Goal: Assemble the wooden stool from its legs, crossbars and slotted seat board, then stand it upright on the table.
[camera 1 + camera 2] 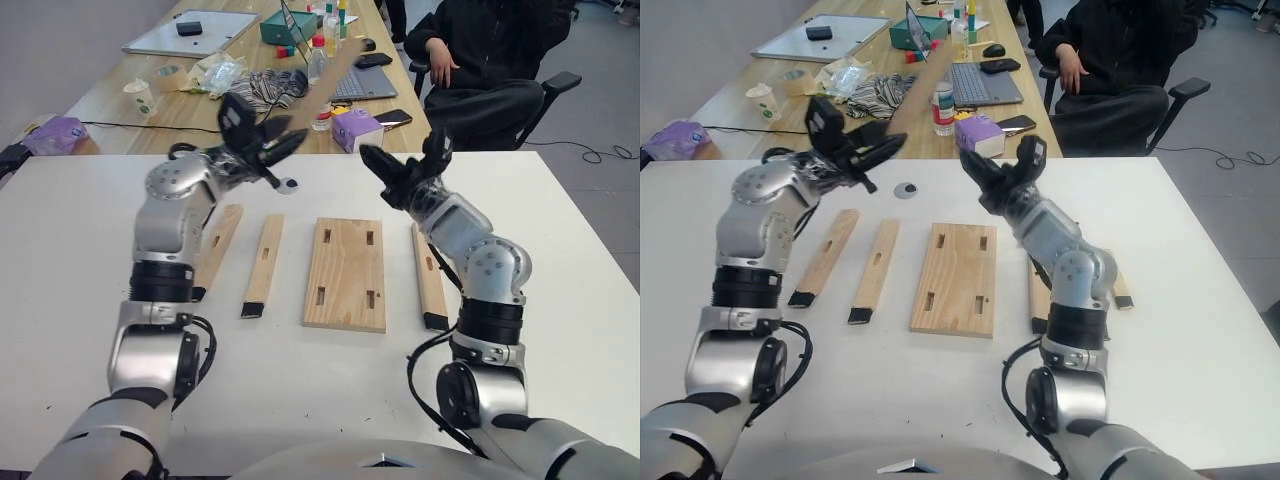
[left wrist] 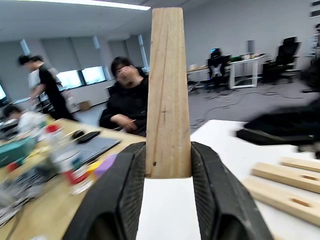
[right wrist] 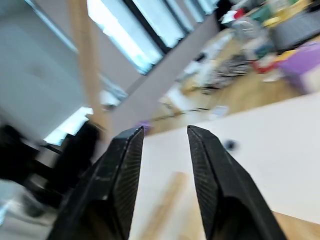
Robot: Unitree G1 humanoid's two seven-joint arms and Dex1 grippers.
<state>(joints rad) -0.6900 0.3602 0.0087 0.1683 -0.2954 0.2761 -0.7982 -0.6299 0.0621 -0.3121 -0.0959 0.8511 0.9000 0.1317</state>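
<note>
The left gripper (image 1: 288, 140) is clamped on one end of a pale wooden crossbar (image 2: 167, 90). It holds the leg in the air above the far part of the white table (image 1: 560, 260), slanting up toward the desk beyond. The right gripper (image 3: 164, 132) hangs raised over the table, fingers spread, nothing between them. Below, the flat rectangular slotted seat board (image 1: 345, 272) lies on the table. One slotted wooden piece (image 1: 264, 258) lies near its left edge, a second piece (image 1: 222, 235) farther left, and a third piece (image 1: 430, 275) on its right.
</note>
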